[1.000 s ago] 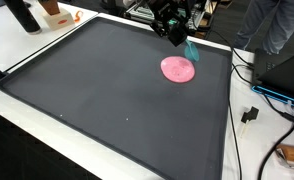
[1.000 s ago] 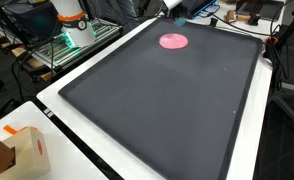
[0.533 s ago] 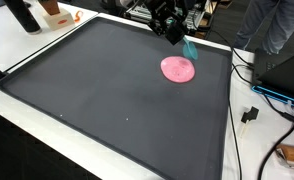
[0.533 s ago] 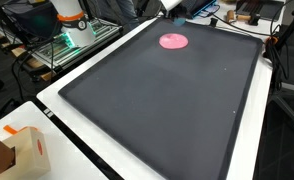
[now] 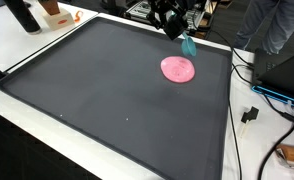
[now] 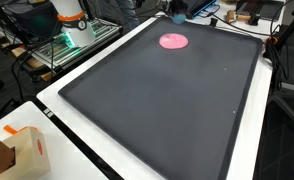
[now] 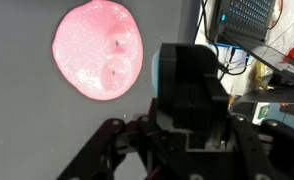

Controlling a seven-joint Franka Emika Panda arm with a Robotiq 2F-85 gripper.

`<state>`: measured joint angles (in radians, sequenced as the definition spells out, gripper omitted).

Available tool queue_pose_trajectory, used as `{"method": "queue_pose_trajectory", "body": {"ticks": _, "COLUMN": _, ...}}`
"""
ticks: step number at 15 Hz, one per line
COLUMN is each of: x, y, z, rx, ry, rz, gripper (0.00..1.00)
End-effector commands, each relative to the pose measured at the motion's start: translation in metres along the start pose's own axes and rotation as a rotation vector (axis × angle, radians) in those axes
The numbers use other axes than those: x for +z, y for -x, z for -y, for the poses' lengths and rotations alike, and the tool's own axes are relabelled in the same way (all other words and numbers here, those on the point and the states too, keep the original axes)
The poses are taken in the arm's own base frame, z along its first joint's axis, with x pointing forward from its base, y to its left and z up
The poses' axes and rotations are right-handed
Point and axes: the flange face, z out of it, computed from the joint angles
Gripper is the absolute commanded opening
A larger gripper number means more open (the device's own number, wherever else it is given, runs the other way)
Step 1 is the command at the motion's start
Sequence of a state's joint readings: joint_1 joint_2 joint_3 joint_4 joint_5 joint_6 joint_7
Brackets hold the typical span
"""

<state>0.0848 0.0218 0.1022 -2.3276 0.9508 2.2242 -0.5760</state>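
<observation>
teal piece [image 5: 189, 44] hangs from the tip of the gripper [image 5: 182, 34], above the far edge of the black mat [image 5: 107, 95] in an exterior view. it is small and narrow, and what it is made of is too small to tell. the gripper looks clenched on its upper end, with the piece dangling free below. the wrist view shows only the dark housing and linkages and a sliver of the teal piece, not the fingertips.

a flat, roundish pink blob [image 5: 178, 69] lies on the mat near the gripper, apart from the teal piece and closer to the camera. in the wrist view the pink blob [image 7: 98, 50] shows a glittery surface with two shallow dents, and it sits beside the housing without touching it.

the mat covers most of the white bench [image 5: 32, 48]. black cables [image 5: 249, 72] trail along the bench beside the mat. a cardboard box [image 6: 22, 152] stands on a separate table beside the bench, well apart from the gripper.
</observation>
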Motion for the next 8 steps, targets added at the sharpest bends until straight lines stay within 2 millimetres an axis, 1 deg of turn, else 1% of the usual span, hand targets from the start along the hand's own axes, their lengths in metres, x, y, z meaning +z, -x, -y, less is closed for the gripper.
{"method": "queue_pose_trajectory", "body": {"ticks": 1, "x": -0.015, "y": 0.004, "z": 0.023, "rx": 0.033, "ry": 0.058, "rz": 0.015, "gripper": 0.26}}
{"method": "queue_pose_trajectory", "body": {"ticks": 8, "x": -0.032, "y": 0.005, "z": 0.076, "rx": 0.082, "ry": 0.210, "rz": 0.019, "gripper": 0.26}}
